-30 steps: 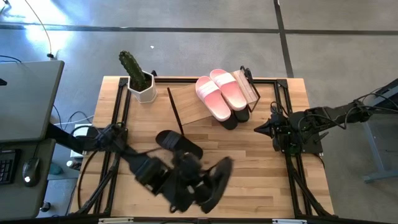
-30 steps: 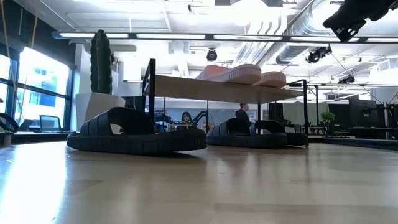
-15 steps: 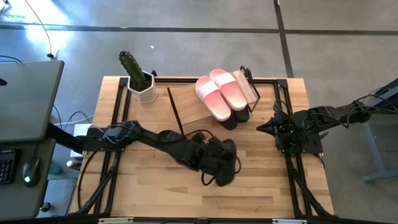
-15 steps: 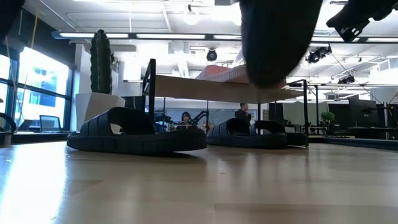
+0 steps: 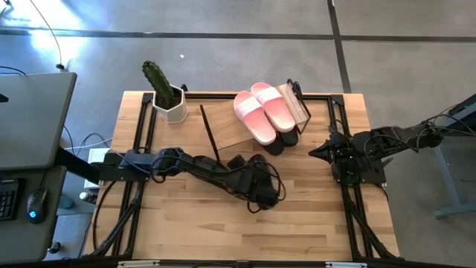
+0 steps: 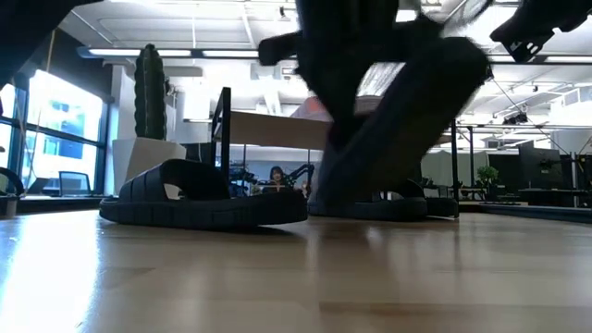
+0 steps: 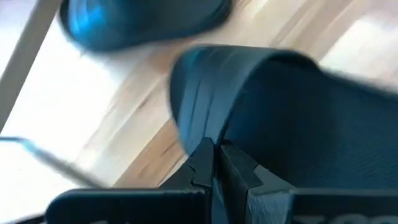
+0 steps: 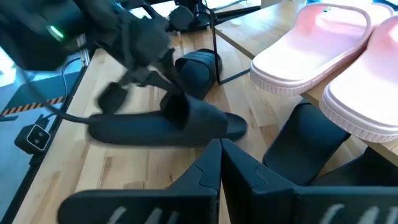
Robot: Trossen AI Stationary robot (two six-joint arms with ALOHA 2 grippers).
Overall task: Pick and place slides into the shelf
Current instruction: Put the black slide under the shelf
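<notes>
1. Left gripper [image 5: 260,195], fingers pinched together on the wide strap of a black open-toe slide sandal [image 8: 168,127], holds it lifted and tilted over the middle of the light wooden tabletop [image 5: 312,216], just in front of the shelf.
2. A second black slide sandal [image 6: 199,199] lies flat on the tabletop by the shelf's left end, partly under the left arm in the high view.
3. Low shelf with pale wood plank top on thin black metal frame [image 5: 223,123] stands at the table's far side; pale pink pair of slides [image 5: 264,110] sits on top, a black pair [image 6: 379,199] beneath.
4. Right gripper [image 5: 316,152] waits at the right, fingers pressed together, empty.
5. Green cactus in a white pot [image 5: 165,93] stands at the far left corner.
</notes>
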